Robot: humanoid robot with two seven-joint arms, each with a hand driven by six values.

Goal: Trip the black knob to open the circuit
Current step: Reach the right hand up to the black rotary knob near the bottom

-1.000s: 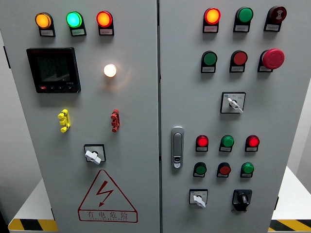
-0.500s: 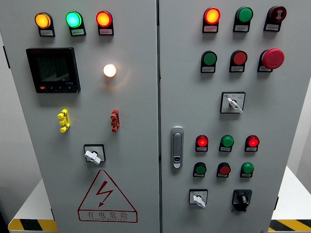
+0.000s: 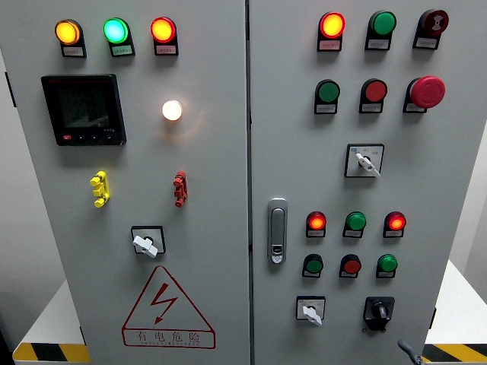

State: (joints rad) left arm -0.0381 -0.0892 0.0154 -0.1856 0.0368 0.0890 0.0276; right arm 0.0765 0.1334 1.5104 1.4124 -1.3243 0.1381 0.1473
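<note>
**Control cabinet front with a hand tip entering at the lower right**

A small dark grey part of a robot hand [image 3: 409, 352] shows at the bottom edge, right of the middle, so it is taken as the right hand; too little of it is visible to tell whether its fingers are released or clenched. It lies below and slightly right of the black knob [image 3: 378, 310], apart from it. The left hand is out of view.

The black knob sits on a black square plate in the lowest row of the right door [image 3: 449, 167], with a white-handled selector [image 3: 310, 311] to its left in the same row. Above these stand two rows of three round lamps and buttons: red, green, red [image 3: 395, 221] in the upper row, green, red, green in the lower. A metal door handle [image 3: 278, 230] stands upright near the door's left edge. Higher up are another white-handled selector [image 3: 365, 161] and a red mushroom button [image 3: 428, 91].

The left door [image 3: 213, 152] carries three lit lamps, orange, green [image 3: 116, 30] and red, a black display meter [image 3: 84, 109], a glowing white lamp [image 3: 172, 110], a yellow clip [image 3: 99, 188], a red clip [image 3: 179, 188], a third selector [image 3: 147, 242] and a triangular warning sign [image 3: 167, 310].
</note>
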